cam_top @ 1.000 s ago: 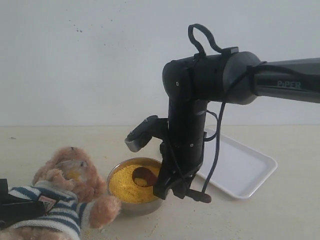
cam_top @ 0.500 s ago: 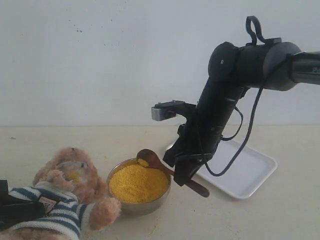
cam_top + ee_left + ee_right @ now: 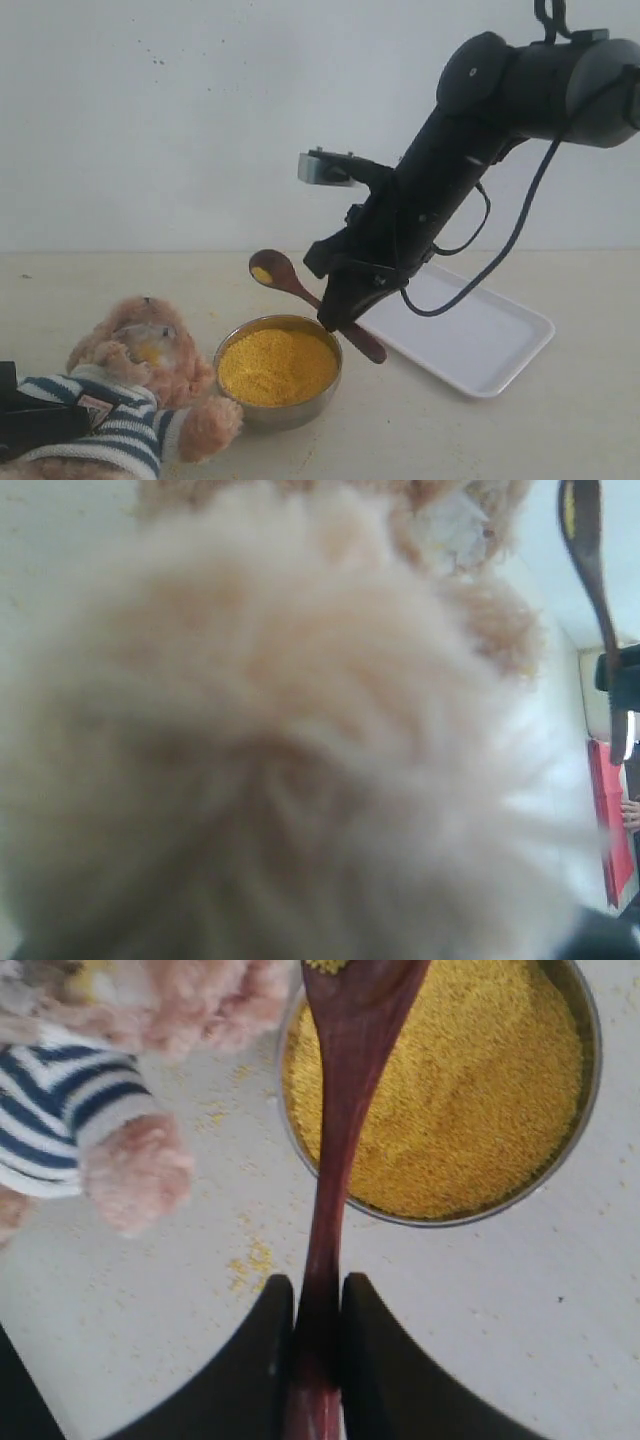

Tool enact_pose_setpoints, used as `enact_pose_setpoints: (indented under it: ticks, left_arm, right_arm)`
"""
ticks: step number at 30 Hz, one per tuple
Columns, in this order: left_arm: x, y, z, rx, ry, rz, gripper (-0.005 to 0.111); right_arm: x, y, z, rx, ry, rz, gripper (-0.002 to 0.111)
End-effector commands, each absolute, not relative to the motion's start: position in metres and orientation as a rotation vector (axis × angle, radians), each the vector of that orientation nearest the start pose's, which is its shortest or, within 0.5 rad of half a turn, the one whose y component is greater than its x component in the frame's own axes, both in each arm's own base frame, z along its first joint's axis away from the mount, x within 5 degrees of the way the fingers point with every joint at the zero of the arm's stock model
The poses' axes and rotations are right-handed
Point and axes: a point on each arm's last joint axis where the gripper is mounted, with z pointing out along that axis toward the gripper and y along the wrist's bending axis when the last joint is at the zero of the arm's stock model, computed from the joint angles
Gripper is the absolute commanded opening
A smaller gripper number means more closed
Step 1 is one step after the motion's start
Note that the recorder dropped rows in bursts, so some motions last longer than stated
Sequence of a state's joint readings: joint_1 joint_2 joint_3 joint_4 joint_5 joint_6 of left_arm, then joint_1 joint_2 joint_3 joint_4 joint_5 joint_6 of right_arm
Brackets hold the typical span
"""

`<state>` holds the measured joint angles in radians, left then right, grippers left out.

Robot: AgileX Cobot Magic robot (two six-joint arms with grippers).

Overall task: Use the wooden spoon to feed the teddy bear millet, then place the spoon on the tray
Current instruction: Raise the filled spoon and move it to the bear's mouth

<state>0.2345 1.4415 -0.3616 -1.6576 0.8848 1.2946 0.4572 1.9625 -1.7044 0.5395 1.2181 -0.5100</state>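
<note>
The teddy bear lies at the front left in its striped shirt, with yellow grains on its muzzle. Beside it stands the steel bowl heaped with millet. My right gripper is shut on the handle of the wooden spoon, held above the bowl's far rim. The spoon's oval bowl carries a little millet and points toward the bear. In the right wrist view both fingers clamp the spoon over the millet. Bear fur fills the left wrist view and hides the left jaws.
The white tray lies on the table right of the bowl, under the right arm. Spilled grains dot the table between bowl and bear paw. A black part of the left arm shows at the bear's side.
The right gripper has lifted the spoon out of the millet and raised it up and leftward, with a small scoop in it. The bear and bowl have not moved.
</note>
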Motion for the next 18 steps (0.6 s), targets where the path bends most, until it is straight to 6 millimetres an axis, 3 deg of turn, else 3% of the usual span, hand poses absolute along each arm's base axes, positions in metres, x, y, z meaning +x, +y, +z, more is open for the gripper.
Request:
enact_pose_setpoints:
  ticks: [1,10,18]
  left_arm:
    - [0.203,-0.025,0.166,-0.333,2.306,-1.176,0.004]
    - [0.202,-0.026,0.165,-0.306,2.324,-1.179,0.004]
    - [0.202,-0.026,0.165,-0.309,2.323,-1.183,0.004]
  right_arm:
    - [0.34,0.228,0.291,-1.122,2.57,0.823,0.0]
    - [0.296,0.282,0.291,-1.407,2.466,0.831,0.0]
    - [0.268,0.307,0.284,-1.648,2.382,0.562,0.0]
